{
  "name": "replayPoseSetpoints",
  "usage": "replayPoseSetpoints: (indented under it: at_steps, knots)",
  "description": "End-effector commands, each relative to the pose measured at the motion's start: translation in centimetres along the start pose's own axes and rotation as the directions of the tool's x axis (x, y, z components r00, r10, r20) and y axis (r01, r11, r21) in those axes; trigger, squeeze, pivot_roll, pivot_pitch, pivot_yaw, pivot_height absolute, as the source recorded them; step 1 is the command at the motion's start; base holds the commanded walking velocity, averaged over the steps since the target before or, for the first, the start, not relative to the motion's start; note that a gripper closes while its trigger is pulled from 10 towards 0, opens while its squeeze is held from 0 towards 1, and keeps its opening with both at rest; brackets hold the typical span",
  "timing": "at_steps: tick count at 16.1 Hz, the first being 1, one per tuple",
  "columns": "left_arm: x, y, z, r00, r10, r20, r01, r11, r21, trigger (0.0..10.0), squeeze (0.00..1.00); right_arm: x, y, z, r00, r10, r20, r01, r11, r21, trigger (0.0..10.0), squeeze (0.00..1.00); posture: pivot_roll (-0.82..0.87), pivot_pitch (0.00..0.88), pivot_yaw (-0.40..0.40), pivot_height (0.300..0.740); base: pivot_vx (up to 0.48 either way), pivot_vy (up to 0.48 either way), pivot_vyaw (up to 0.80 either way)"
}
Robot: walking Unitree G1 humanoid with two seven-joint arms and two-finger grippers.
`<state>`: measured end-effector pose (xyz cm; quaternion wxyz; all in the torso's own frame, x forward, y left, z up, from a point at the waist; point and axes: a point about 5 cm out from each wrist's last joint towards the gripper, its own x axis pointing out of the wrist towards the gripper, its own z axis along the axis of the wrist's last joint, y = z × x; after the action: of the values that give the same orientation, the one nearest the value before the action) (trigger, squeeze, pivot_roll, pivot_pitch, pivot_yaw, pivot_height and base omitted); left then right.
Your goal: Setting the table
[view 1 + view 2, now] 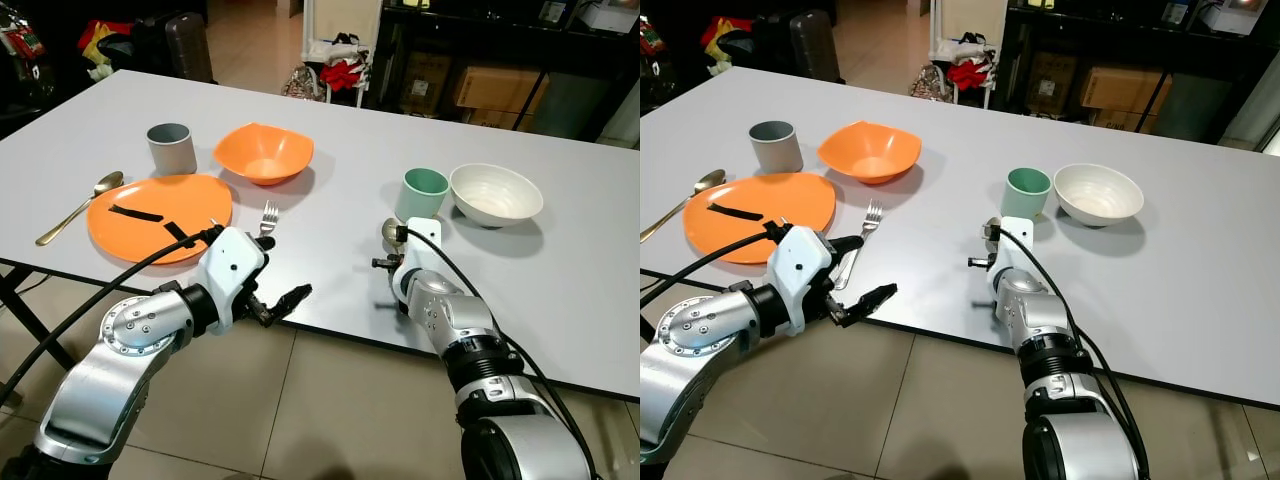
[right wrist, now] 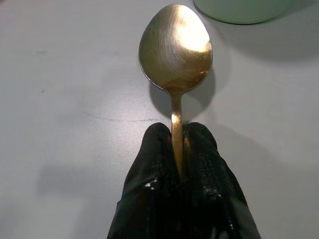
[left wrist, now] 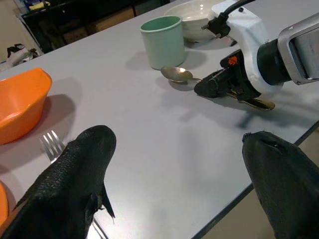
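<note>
One gold spoon point(image 2: 175, 55) is pinched by its handle between the closed black fingers point(image 2: 149, 164) of the right end effector point(image 2: 178, 169), with its bowl lying low over the grey surface point(image 1: 330, 140) just below the mint-green cup point(image 1: 423, 193) at centre right of the left eye view. To the right of that cup sits a white bowl point(image 1: 496, 193), the two close together. In the left half of the frame a second place is laid out: a flat orange plate point(image 1: 160, 215) with two dark strips lying on it, a second gold spoon point(image 1: 78, 208) on the surface to its left, a grey cup point(image 1: 171, 147) above it, and an orange bowl point(image 1: 263, 152) to the right of that cup. A silver fork point(image 1: 267, 218) lies just right of the plate, tines pointing toward the orange bowl. The left end effector point(image 1: 275, 305) hangs at the near edge of the surface, below the fork, at lower centre-left of the frame; its two fingers are spread wide apart and hold nothing. Beyond the far edge of the surface are dark shelves, cardboard boxes and a heap of clothes.
</note>
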<state>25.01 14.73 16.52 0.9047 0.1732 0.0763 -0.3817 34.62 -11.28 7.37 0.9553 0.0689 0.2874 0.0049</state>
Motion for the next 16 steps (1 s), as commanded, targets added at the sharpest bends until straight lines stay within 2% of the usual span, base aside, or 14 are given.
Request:
replayPoseSetpoints:
  at_steps: [1, 2, 3, 4, 5, 9, 11, 14, 15, 16]
  knots:
    - [0.0, -0.4, 0.1, 1.000, -0.023, -0.002, 0.023, 1.000, 0.006, 10.0, 0.00, 0.2, -0.3, -0.9, 0.999, -0.015, -0.045, 0.017, 0.999, 0.039, 10.0, 0.00, 0.08, 0.000, -0.051, 0.740, 0.000, 0.000, 0.00]
    - [0.0, -0.5, 0.1, 1.000, -0.027, -0.003, 0.027, 1.000, 0.005, 10.0, 0.00, 0.2, -0.6, -1.5, 0.997, -0.036, -0.069, 0.040, 0.998, 0.051, 10.0, 0.00, 0.08, 0.000, -0.050, 0.740, 0.000, 0.000, 0.00]
    - [0.1, -0.4, 0.2, 1.000, -0.028, -0.003, 0.028, 1.000, 0.005, 10.0, 0.00, 0.2, -0.8, -2.0, 0.995, -0.042, -0.091, 0.047, 0.997, 0.055, 10.0, 0.83, 0.07, 0.000, -0.048, 0.740, 0.000, 0.000, 0.00]
    - [0.1, -0.4, 0.2, 1.000, -0.028, -0.003, 0.028, 1.000, 0.005, 10.0, 0.00, 0.3, -0.9, -2.3, 0.993, -0.046, -0.105, 0.053, 0.997, 0.063, 10.0, 0.95, 0.07, 0.000, -0.048, 0.740, 0.000, 0.000, 0.00]
    - [0.2, -0.4, 0.2, 1.000, -0.029, -0.002, 0.029, 1.000, 0.006, 10.0, 0.00, 0.3, -0.8, -2.4, 0.993, -0.042, -0.106, 0.049, 0.997, 0.065, 10.0, 1.00, 0.07, 0.000, -0.048, 0.740, 0.000, 0.000, 0.00]
    - [0.3, -0.3, 0.2, 1.000, -0.029, 0.003, 0.029, 1.000, 0.006, 10.0, 0.00, 0.3, -1.1, -1.8, 0.996, -0.046, -0.079, 0.054, 0.994, 0.092, 10.0, 1.00, 0.07, 0.000, -0.042, 0.740, 0.000, 0.000, 0.00]
    - [0.1, 0.3, 0.4, 0.999, 0.023, 0.027, -0.023, 1.000, -0.016, 10.0, 0.00, -0.6, -1.4, 0.5, 0.999, -0.033, 0.017, 0.032, 0.998, 0.060, 10.0, 1.00, 0.07, 0.000, -0.042, 0.740, 0.000, 0.000, 0.00]
    - [0.0, 1.7, 0.8, 0.988, 0.136, 0.068, -0.133, 0.990, -0.042, 10.0, 0.00, -3.3, -1.6, 3.4, 0.983, 0.044, 0.177, -0.046, 0.999, 0.008, 10.0, 1.00, 0.05, 0.000, -0.038, 0.740, 0.000, 0.000, 0.00]
    - [-0.1, 2.8, 0.8, 0.956, 0.282, 0.076, -0.277, 0.958, -0.067, 10.0, 0.00, -6.2, -1.6, 4.3, 0.922, 0.177, 0.344, -0.153, 0.984, -0.096, 10.0, 1.00, 0.03, 0.000, -0.024, 0.740, 0.000, 0.000, 0.00]
    - [-0.2, 3.1, 0.6, 0.935, 0.347, 0.069, -0.341, 0.936, -0.091, 10.0, 0.00, -7.2, -1.6, 4.2, 0.891, 0.231, 0.390, -0.197, 0.972, -0.127, 10.0, 1.00, 0.03, 0.000, -0.023, 0.740, 0.000, 0.000, 0.00]
